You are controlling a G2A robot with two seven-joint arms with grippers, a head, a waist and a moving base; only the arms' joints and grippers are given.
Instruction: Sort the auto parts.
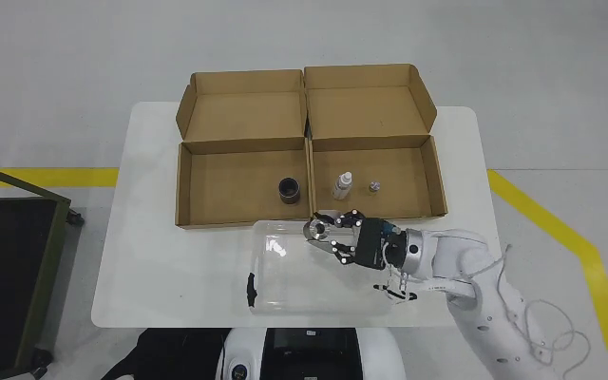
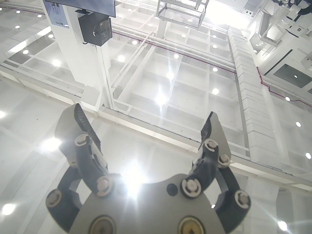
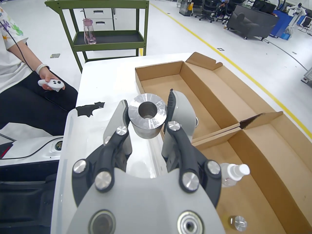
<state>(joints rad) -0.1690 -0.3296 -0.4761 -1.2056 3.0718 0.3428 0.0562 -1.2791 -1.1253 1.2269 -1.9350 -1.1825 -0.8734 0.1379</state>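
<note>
My right gripper (image 3: 147, 112) is shut on a silver metal ring (image 3: 147, 118), a thick steel bushing with a round bore, held above the far edge of the clear plastic tray (image 1: 285, 275). From above, the right gripper (image 1: 314, 231) hangs just in front of the two cardboard boxes. The left box (image 1: 204, 199) holds a dark ring (image 1: 290, 190). The right box (image 1: 427, 185) holds a small white bottle (image 1: 343, 183) and a small metal cap (image 1: 374, 185). My left gripper (image 2: 143, 120) is open with nothing between its fingers, and it points up at a ceiling.
A strip of black tape (image 1: 252, 288) sticks to the tray's left edge. The white table (image 1: 142, 247) has bare room to the left of the tray and boxes. A green cart (image 3: 97, 20) stands on the floor beyond the table.
</note>
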